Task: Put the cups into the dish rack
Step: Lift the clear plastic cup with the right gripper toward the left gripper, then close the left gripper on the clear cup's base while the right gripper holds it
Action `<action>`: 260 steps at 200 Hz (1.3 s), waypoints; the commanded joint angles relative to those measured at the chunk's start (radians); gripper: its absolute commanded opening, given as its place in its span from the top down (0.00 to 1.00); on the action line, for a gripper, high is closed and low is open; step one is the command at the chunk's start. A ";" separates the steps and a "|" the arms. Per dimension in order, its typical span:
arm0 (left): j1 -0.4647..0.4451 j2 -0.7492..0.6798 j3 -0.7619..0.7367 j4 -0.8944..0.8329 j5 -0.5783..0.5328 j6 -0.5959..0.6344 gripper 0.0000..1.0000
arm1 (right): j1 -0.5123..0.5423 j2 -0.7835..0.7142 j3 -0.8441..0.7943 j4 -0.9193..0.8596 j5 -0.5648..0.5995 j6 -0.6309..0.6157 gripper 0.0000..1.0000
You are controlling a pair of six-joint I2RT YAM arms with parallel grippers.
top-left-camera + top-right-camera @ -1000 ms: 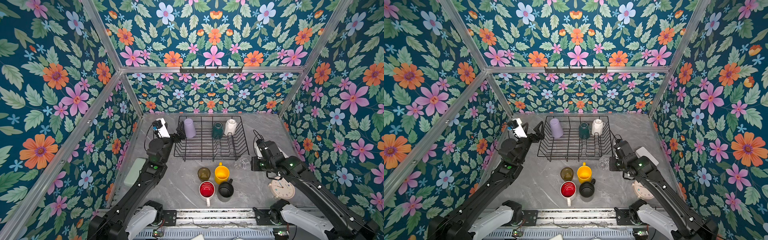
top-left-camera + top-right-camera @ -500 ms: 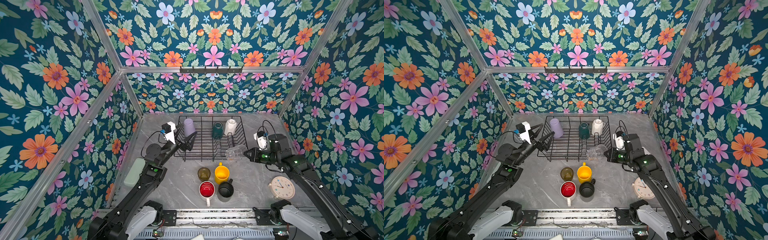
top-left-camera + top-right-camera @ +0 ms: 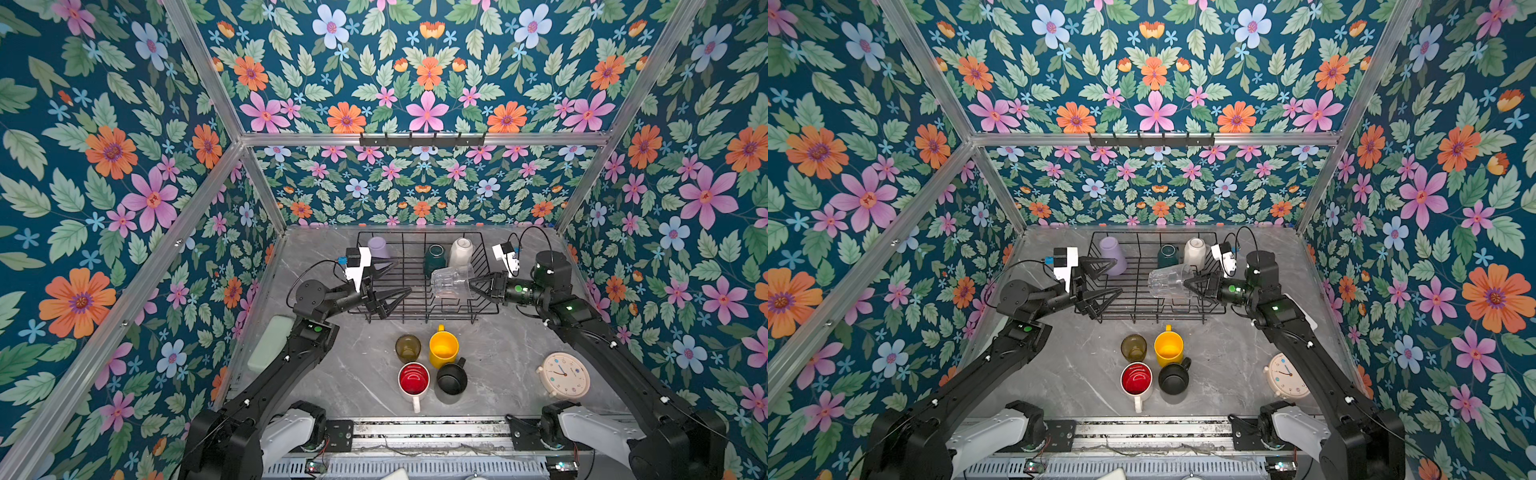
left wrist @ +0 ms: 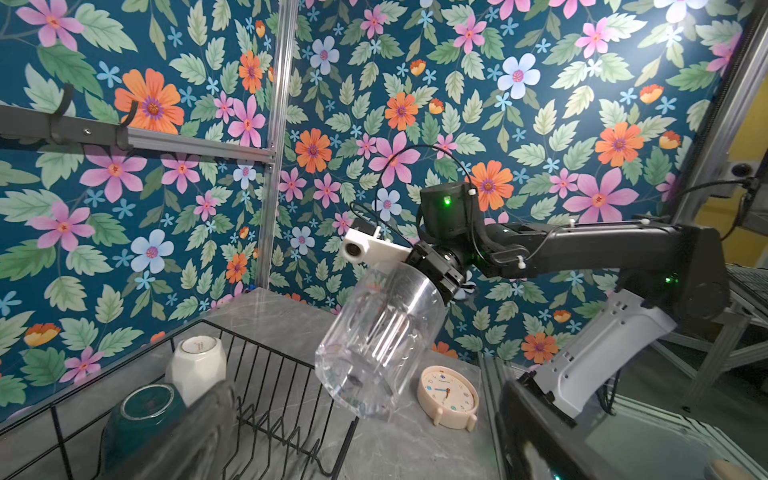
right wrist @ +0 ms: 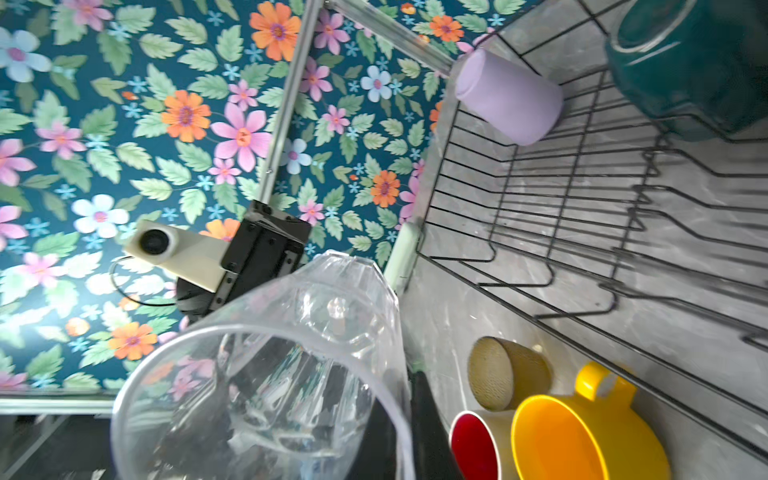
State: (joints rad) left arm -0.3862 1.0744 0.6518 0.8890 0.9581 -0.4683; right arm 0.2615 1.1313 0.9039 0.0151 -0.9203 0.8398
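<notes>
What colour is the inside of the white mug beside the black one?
Red; the mug shows best in a top view.

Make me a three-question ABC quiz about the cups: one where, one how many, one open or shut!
1. Where is the clear glass? A on the table B in the right gripper, at the dish rack C on the wall
2. Cups in the rack? A one B three C six
3. The left gripper is A open B shut on a mug C shut on the glass
1 B, jaws pinch its rim. 2 B, lilac tumbler, teal mug, white faceted mug. 3 A, spread wide, empty.
</notes>
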 commanded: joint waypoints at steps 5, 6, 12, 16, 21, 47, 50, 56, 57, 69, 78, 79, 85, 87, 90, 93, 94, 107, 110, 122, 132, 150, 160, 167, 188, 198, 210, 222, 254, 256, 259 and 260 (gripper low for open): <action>0.000 0.002 0.009 0.016 0.041 0.004 0.01 | 0.001 0.048 0.015 0.298 -0.156 0.149 1.00; 0.000 0.003 0.009 0.014 0.041 0.004 0.01 | 0.001 0.050 0.016 0.304 -0.158 0.154 1.00; 0.001 0.005 0.012 0.007 0.041 0.009 0.01 | 0.002 0.055 0.016 0.336 -0.168 0.174 1.00; 0.000 0.007 0.016 0.000 0.042 0.013 0.01 | 0.005 0.056 0.016 0.348 -0.170 0.182 1.00; 0.000 0.008 0.021 -0.010 0.043 0.018 0.01 | 0.008 0.055 0.016 0.358 -0.173 0.185 1.00; -0.001 0.023 0.030 -0.015 0.056 0.023 0.00 | 0.050 0.056 0.044 0.333 -0.172 0.134 1.00; -0.001 0.026 0.032 -0.015 0.057 0.023 0.00 | 0.057 0.059 0.049 0.329 -0.173 0.128 1.00; -0.001 0.030 0.035 -0.016 0.061 0.021 0.00 | 0.072 0.065 0.057 0.322 -0.174 0.120 1.00; -0.001 0.030 0.035 -0.015 0.063 0.020 0.00 | 0.075 0.065 0.058 0.321 -0.175 0.119 1.00; -0.003 0.037 0.043 -0.011 0.080 0.015 0.00 | 0.109 0.082 0.073 0.320 -0.181 0.111 1.00; -0.006 0.039 0.047 -0.004 0.097 0.008 0.00 | 0.127 0.089 0.081 0.321 -0.176 0.107 1.00; -0.007 0.039 0.047 -0.003 0.099 0.008 0.00 | 0.128 0.089 0.081 0.322 -0.175 0.107 1.00; -0.009 0.039 0.049 0.002 0.108 0.005 0.00 | 0.137 0.093 0.085 0.325 -0.167 0.107 1.00; -0.008 0.038 0.049 0.003 0.110 0.003 0.00 | 0.140 0.094 0.085 0.325 -0.166 0.107 1.00; -0.010 0.038 0.049 0.006 0.113 0.002 0.00 | 0.143 0.096 0.086 0.328 -0.164 0.107 1.00; -0.010 0.037 0.049 0.009 0.115 0.002 0.00 | 0.145 0.099 0.088 0.330 -0.163 0.106 1.00; -0.010 0.036 0.049 0.009 0.115 0.002 0.00 | 0.146 0.101 0.088 0.331 -0.163 0.107 1.00; -0.014 0.029 0.046 0.011 0.119 0.002 0.00 | 0.151 0.113 0.091 0.351 -0.163 0.114 1.00; -0.014 0.026 0.045 0.013 0.121 0.002 0.00 | 0.151 0.116 0.092 0.355 -0.163 0.118 1.00; -0.016 0.018 0.039 0.016 0.123 0.002 0.00 | 0.151 0.130 0.094 0.383 -0.161 0.139 1.00; -0.016 0.011 0.034 0.016 0.128 0.003 0.00 | 0.151 0.140 0.095 0.405 -0.169 0.154 1.00; -0.017 0.006 0.032 0.016 0.135 0.003 0.00 | 0.151 0.149 0.097 0.426 -0.172 0.166 1.00; -0.016 0.004 0.034 0.016 0.140 0.006 0.00 | 0.152 0.149 0.099 0.422 -0.173 0.162 1.00; -0.017 0.004 0.033 0.016 0.142 0.006 0.00 | 0.151 0.150 0.102 0.412 -0.172 0.155 1.00; -0.016 0.004 0.031 0.016 0.148 0.007 0.00 | 0.151 0.156 0.116 0.367 -0.165 0.124 1.00; -0.016 0.003 0.031 0.016 0.150 0.007 0.00 | 0.153 0.162 0.122 0.362 -0.167 0.119 1.00; -0.018 0.001 0.032 0.016 0.149 0.006 0.00 | 0.157 0.162 0.123 0.364 -0.167 0.122 1.00; -0.016 0.002 0.035 0.018 0.148 0.007 0.00 | 0.168 0.164 0.123 0.365 -0.167 0.119 1.00; -0.019 0.009 0.043 0.023 0.152 0.002 0.00 | 0.211 0.182 0.142 0.344 -0.165 0.091 1.00; -0.018 0.009 0.042 0.023 0.153 0.002 0.00 | 0.212 0.184 0.144 0.345 -0.164 0.091 1.00; -0.018 0.009 0.042 0.026 0.154 0.001 0.00 | 0.215 0.187 0.146 0.347 -0.164 0.091 1.00; -0.018 0.009 0.042 0.026 0.154 0.000 0.00 | 0.217 0.188 0.146 0.348 -0.164 0.091 1.00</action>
State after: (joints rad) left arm -0.4057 1.0824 0.6880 0.8806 1.0969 -0.4648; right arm 0.4576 1.3067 1.0328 0.3401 -1.0874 0.9569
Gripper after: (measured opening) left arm 0.996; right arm 0.075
